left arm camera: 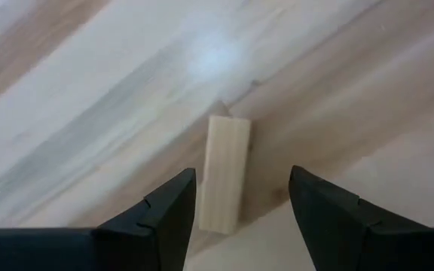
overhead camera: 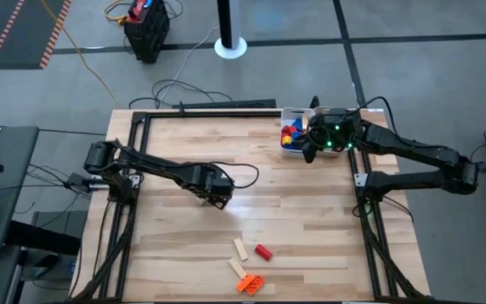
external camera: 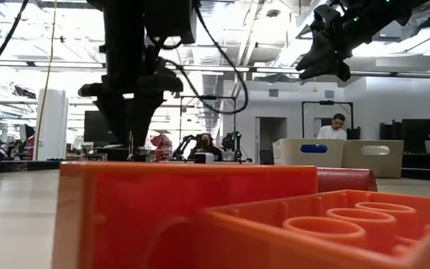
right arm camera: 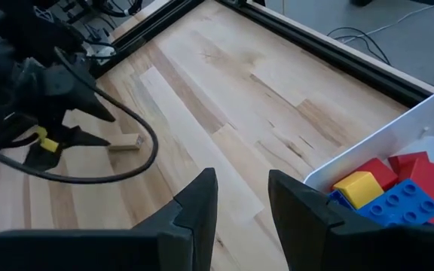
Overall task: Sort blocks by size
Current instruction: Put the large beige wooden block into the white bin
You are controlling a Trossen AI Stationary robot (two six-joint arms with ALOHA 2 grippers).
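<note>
A pale wooden bar lies flat on the table. My left gripper hangs open above it, near the table's middle, with one finger on either side of the bar and clear of it. The right wrist view shows the same bar on the wood just beside the left gripper's tips. My right gripper is open and holds nothing. It hovers by the white tray at the far right. Two more wooden bars, a red block and two orange blocks lie near the front edge.
The white tray's wall encloses red, blue and yellow blocks. A black frame runs around the table. In the low view the orange blocks fill the foreground. A person sits in the room far behind.
</note>
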